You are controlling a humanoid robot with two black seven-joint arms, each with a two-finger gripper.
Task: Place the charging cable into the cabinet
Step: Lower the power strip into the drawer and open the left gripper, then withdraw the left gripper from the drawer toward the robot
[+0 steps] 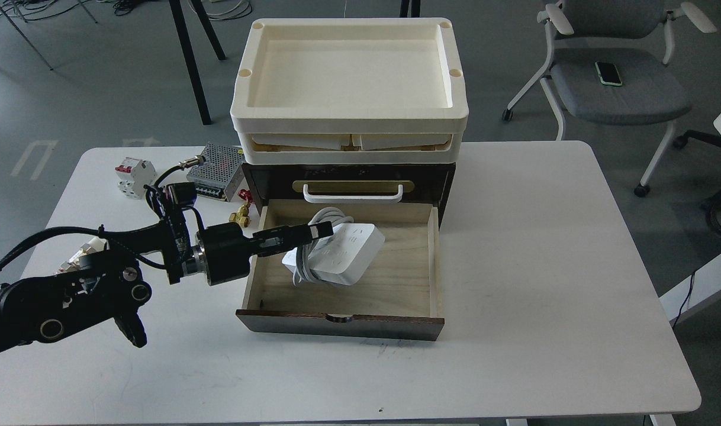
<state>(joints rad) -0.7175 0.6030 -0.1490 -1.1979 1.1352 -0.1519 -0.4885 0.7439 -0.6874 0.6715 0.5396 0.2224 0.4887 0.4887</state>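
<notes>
The charging cable (351, 254), a white power strip with its thick cord (304, 266) coiled around it, hangs tilted from my left gripper over the left half of the open light-wood drawer (396, 284). The drawer belongs to the dark brown cabinet (266, 183), which has a white handle (353, 194). My left gripper (320, 232) reaches in over the drawer's left wall and is shut on the strip's left end and cord. I cannot tell whether the strip rests on the drawer floor. My right gripper is out of view; only a dark sliver shows at the right edge.
A cream plastic tray (348, 121) sits on top of the cabinet. Left of the cabinet are a perforated metal power supply box (215, 165), a white-and-red circuit breaker (134, 174) and brass fittings (241, 216). A chair (621, 89) stands beyond the table's far right.
</notes>
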